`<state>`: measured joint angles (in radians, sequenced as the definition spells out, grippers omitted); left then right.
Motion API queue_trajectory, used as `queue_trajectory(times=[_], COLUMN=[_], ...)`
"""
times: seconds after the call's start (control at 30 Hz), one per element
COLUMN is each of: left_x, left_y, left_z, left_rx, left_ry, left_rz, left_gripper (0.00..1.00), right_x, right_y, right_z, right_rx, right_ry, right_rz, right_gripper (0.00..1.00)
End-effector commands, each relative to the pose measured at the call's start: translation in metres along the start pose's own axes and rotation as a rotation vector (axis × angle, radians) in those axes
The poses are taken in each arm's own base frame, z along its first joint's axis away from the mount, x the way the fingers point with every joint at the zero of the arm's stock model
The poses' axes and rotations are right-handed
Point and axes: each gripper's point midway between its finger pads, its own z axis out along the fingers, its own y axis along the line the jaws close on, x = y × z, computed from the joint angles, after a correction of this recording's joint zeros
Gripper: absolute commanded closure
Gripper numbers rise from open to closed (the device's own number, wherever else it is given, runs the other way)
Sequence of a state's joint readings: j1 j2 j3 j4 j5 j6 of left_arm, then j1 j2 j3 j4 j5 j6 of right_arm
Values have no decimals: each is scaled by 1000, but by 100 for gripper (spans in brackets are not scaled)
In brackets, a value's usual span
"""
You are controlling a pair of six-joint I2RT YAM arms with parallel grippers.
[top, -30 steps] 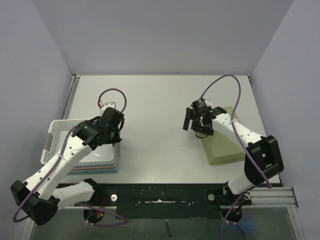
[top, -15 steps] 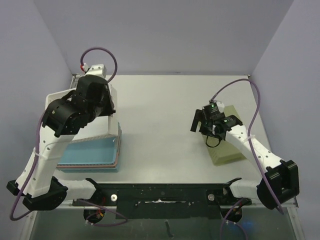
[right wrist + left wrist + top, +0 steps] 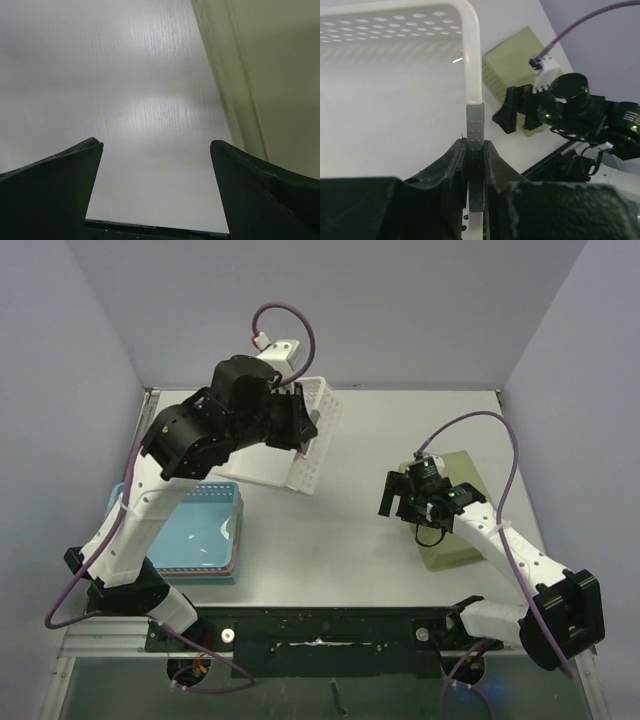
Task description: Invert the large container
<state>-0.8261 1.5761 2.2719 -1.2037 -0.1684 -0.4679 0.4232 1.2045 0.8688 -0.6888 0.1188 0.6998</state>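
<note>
The left claw (image 3: pixel 475 150) is clenched on the rounded rim of the large container (image 3: pixel 305 440), a white plastic basket with perforated walls. It hangs clear of the bench (image 3: pixel 340 540) toward 11 o'clock, tipped on edge, which looks like the middle of the flip. A grip on the thin rim lets the wrist roll it over. Below, at 8 o'clock, sits a stack of perforated blue trays (image 3: pixel 190 535). The right claw (image 3: pixel 155 150) is released and holds nothing, poised low at 4 o'clock beside a pale green perforated bin (image 3: pixel 450 545), out of the way
</note>
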Motion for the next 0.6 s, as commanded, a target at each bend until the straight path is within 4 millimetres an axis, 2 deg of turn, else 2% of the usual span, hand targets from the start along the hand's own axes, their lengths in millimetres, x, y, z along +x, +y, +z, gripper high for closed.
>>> queue_trajectory(times=[0.0,0.13,0.17,0.27,0.3,0.33,0.43,0.57], left_x=[-21,-19,-17,-7,-6,-2,11,29], left_y=[-61,-72,-76,-83,-86,-88,-93,-102], left_z=[7,8,9,17,19,23,30,32], left_rx=[303,392,423,486,508,519,576,682], left_ry=[-86,-96,-95,-79,-79,-68,-15,77], left_rz=[-47,-84,-95,-127,-135,-151,-175,-210], left_gripper=[100,100,100,100,100,100,100,100], right_x=[-3,1,-2,-20,-26,-32,-60,-87], right_y=[18,-1,-10,-55,-69,-74,-64,-30], right_z=[5,20,21,21,21,20,10,-22], right_rx=[-65,8,48,205,224,199,92,-65], right_ry=[-20,5,3,-21,-24,-21,-63,-131], right_rz=[-3,13,24,126,176,210,212,162], right_gripper=[5,5,5,5,5,5,6,6])
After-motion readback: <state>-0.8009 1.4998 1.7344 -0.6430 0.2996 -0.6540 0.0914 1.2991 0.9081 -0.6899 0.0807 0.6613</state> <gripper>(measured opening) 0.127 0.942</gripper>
